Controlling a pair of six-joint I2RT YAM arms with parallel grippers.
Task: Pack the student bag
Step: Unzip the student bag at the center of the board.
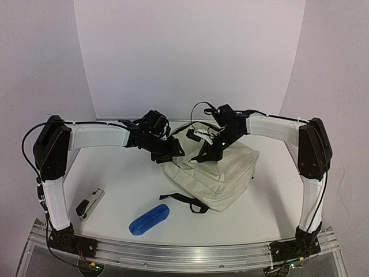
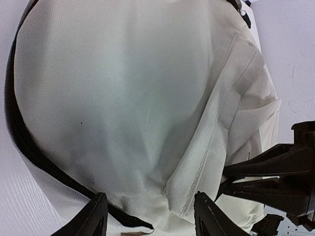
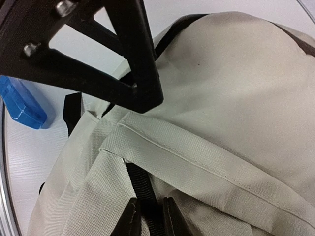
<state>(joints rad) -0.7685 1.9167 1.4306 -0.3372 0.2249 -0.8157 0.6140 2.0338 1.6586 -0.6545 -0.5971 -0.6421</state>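
Nearest of all, an aluminium rail (image 1: 184, 251) runs along the front edge of the white surface (image 1: 115, 173) and carries both arm bases. On the left of the surface lies a black-and-grey stapler (image 1: 90, 203), on its own and well apart from the rest. Just right of it, near the front, a blue pencil case (image 1: 149, 219) lies at a slant; it looks closed and its contents cannot be told. The left pincer (image 1: 174, 152) hangs over the left upper corner of the student bag (image 1: 216, 173). In its wrist view its fingers (image 2: 96, 216) stand moderately wide, astride a fold of cream fabric beside a black zipper line (image 2: 29, 147), and I cannot tell whether they press on the cloth. The bag itself lies flat, right of centre and toward the back, with a black strap (image 1: 190, 202) trailing off its near edge toward the pencil case. Its dark-edged opening is up by the two pincers, and nothing inside it can be seen. The right pincer (image 1: 203, 157) comes down just beside the left one, on the same upper part of the bag. In its wrist view the tips are drawn narrow on a black tab (image 3: 142, 189) that comes out from under a stitched cream flap (image 3: 206, 157). Any label or writing is too small to read.
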